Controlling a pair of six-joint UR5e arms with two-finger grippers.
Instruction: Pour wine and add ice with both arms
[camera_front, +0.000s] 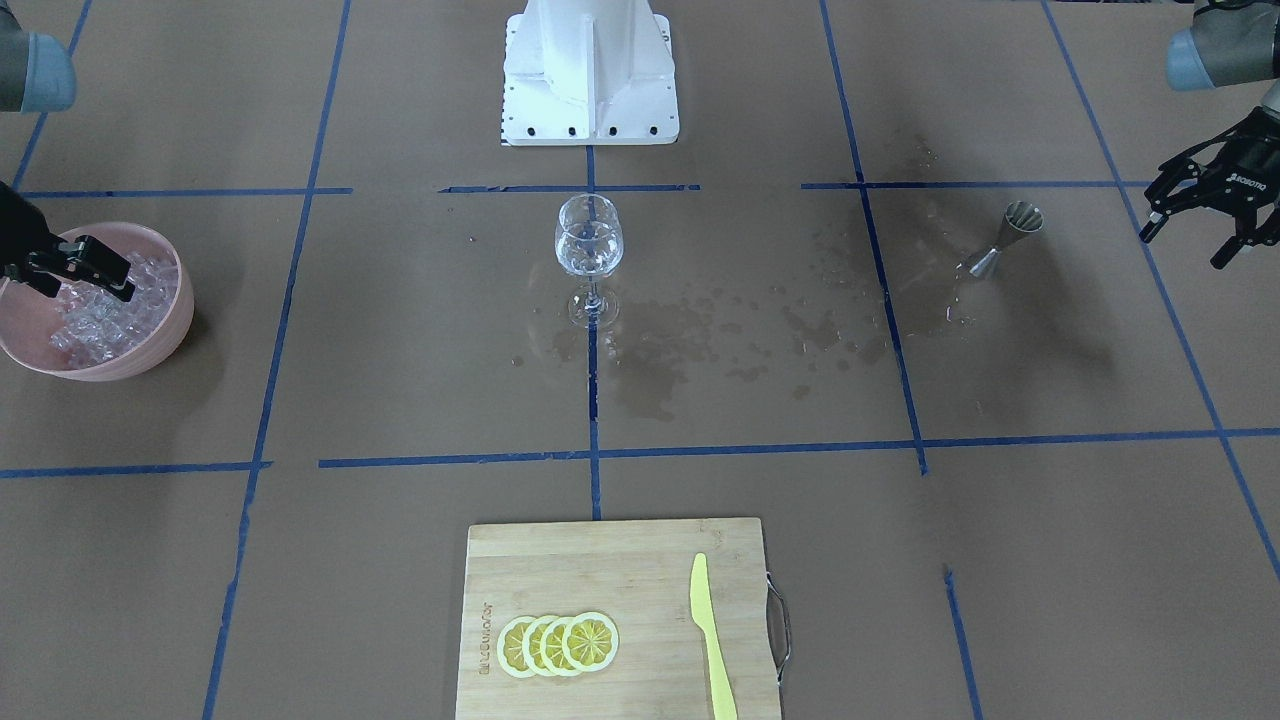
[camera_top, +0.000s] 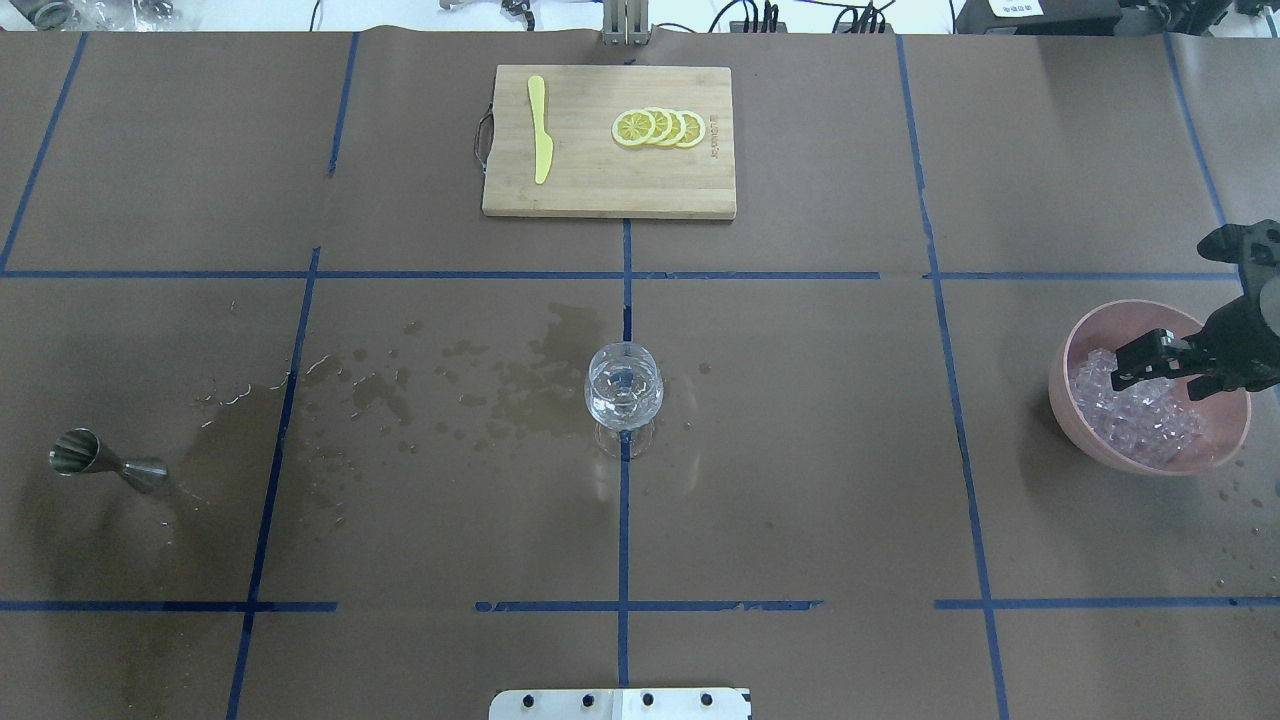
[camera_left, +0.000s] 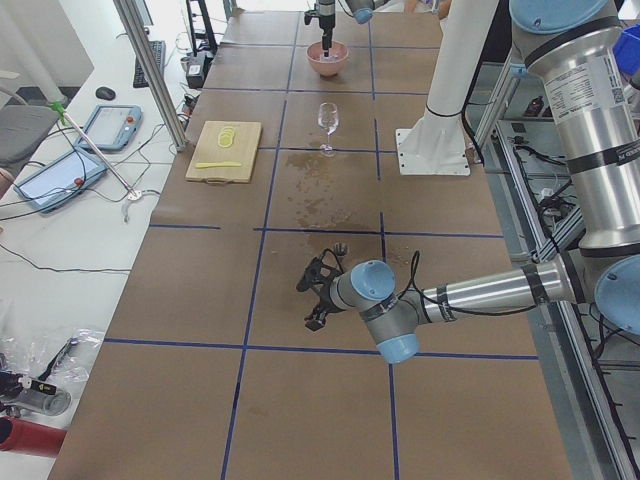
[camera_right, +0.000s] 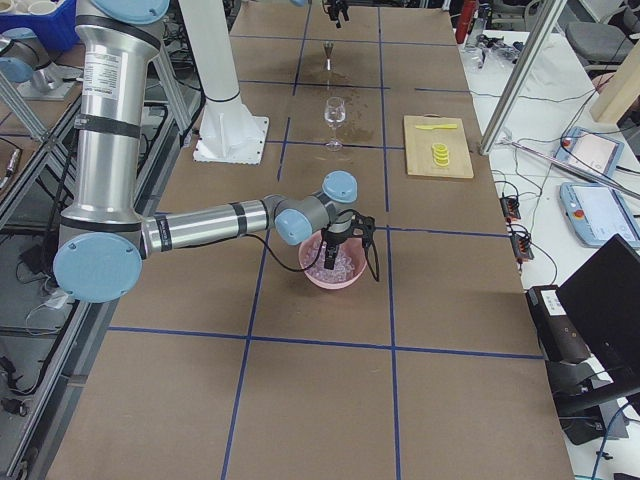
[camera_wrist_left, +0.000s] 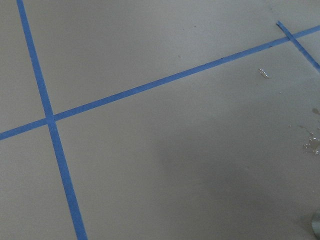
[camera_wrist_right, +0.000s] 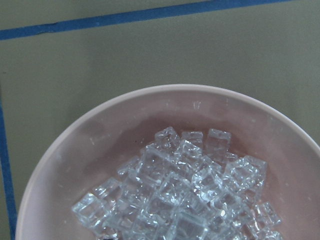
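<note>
- Ice (camera_wrist_right: 185, 195): heap of clear cubes in a pink bowl (camera_wrist_right: 95, 150), near the right end edge of the bench (camera_top: 800, 450).
- Right arm (camera_right: 200, 225): jaws spread open just over the heap, holding nothing I can see.
- Left arm (camera_left: 480, 295): jaws wide open and empty, by the left end edge, near a steel jigger (camera_front: 1005, 240).
- Wine (camera_front: 588, 262): faint clear liquid in the wine glass (camera_front: 588, 215), midway between the end edges.

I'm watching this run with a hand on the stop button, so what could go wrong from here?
The right end effector is over the heaped ice in the pink bowl; small slick cubes may slip out on the way across. The wine glass stands on a thin stem beside wet stains; a dropped cube or a bump might tip it or splash.
</note>
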